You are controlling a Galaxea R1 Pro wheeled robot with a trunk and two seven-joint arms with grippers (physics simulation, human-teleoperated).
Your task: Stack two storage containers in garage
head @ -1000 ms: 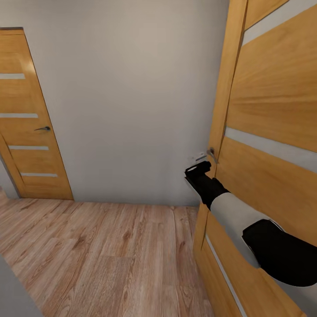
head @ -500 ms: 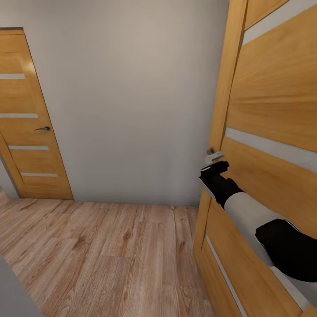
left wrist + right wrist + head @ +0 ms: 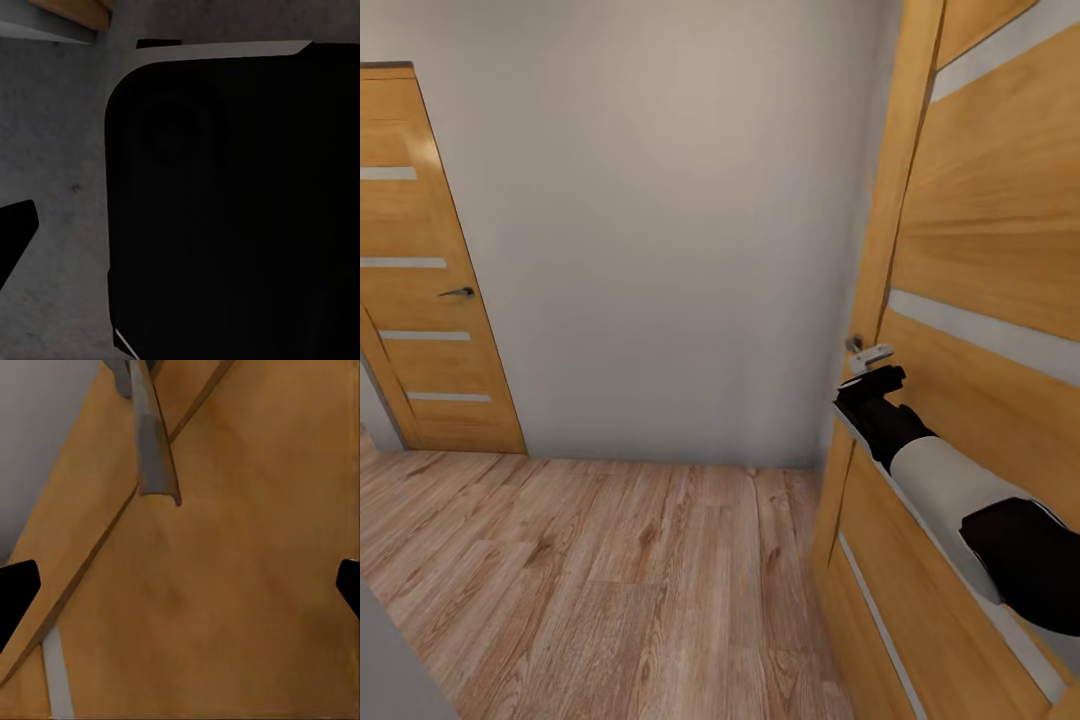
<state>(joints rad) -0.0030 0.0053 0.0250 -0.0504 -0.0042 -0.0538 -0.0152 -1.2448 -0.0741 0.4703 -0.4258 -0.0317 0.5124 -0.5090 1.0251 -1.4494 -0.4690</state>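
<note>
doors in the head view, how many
2: a closed door at the far left, and an open door at near right, with the right claw at its handle.

A wall (image 3: 660,200) stands at twelve o'clock, beyond the plank floor (image 3: 610,580). A closed door (image 3: 430,260) is at ten o'clock; an open door (image 3: 980,300) at two o'clock, the right end effector (image 3: 872,370) at its handle (image 3: 870,352).

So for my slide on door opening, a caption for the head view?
Right claw at the handle of a wooden door, hallway floor beyond.
</note>
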